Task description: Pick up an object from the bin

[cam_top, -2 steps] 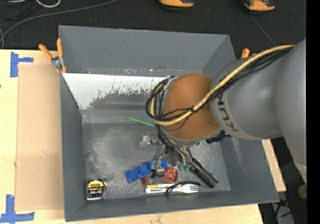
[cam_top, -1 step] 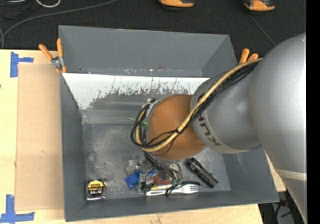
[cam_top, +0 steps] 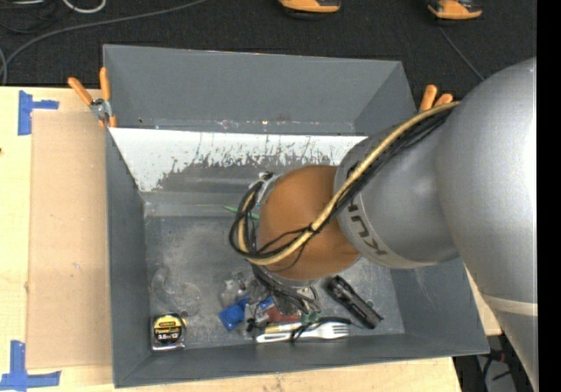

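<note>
My gripper (cam_top: pixel 273 294) is low in the bin's front middle, mostly hidden under the arm's orange cover, right above a small cluster of things. A small blue piece (cam_top: pixel 231 317) lies just to its left. A white plastic fork (cam_top: pixel 326 329) lies flat at the front, tines pointing right. Beside the fork's handle lies a thin red and white item (cam_top: pixel 279 328). A long black object (cam_top: pixel 354 301) lies at a slant to the gripper's right.
A yellow and black tape measure (cam_top: pixel 166 331) sits in the front left corner, apart from the cluster. The arm and its cables cover the bin's right half; the left and back floor is bare metal.
</note>
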`<state>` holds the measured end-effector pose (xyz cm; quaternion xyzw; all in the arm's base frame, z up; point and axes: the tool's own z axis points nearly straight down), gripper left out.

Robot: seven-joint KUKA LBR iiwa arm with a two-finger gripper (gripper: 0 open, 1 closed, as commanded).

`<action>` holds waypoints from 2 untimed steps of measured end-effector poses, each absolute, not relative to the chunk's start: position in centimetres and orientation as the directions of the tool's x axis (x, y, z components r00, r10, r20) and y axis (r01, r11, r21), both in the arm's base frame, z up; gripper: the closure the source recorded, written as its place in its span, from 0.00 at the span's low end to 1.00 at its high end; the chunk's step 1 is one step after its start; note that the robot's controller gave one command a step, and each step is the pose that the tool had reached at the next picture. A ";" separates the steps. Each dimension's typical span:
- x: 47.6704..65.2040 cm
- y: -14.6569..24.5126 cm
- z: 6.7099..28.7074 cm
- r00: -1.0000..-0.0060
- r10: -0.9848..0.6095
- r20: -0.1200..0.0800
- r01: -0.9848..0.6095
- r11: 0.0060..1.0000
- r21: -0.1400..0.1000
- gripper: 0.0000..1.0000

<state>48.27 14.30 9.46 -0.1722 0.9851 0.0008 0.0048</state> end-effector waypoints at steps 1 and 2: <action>49.9 15.8 18.5 -0.947 -0.321 -0.006 -0.321 0.947 0.001 1.00; 49.2 15.1 23.5 -0.945 -0.326 0.003 -0.326 0.945 0.001 1.00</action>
